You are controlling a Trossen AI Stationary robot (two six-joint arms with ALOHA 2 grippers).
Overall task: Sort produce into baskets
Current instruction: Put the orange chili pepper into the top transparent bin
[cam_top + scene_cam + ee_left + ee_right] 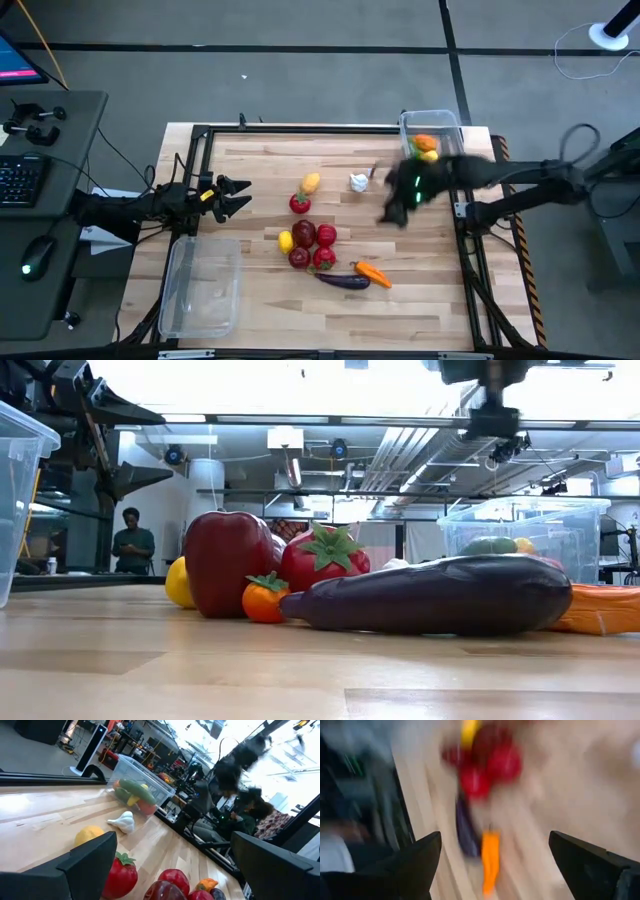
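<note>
Nearest the table's front edge lie the purple eggplant (343, 281) and the orange carrot (373, 272), touching end to end. Just behind them is a cluster of red apples (304, 234) and tomatoes with a lemon (286, 241). The empty basket (201, 286) sits at the front left. The left gripper (232, 196) hangs open and empty, left of the pile. The right gripper (392, 215) is above the table right of the pile, fingers spread wide, empty. The far basket (432, 126) holds several pieces.
</note>
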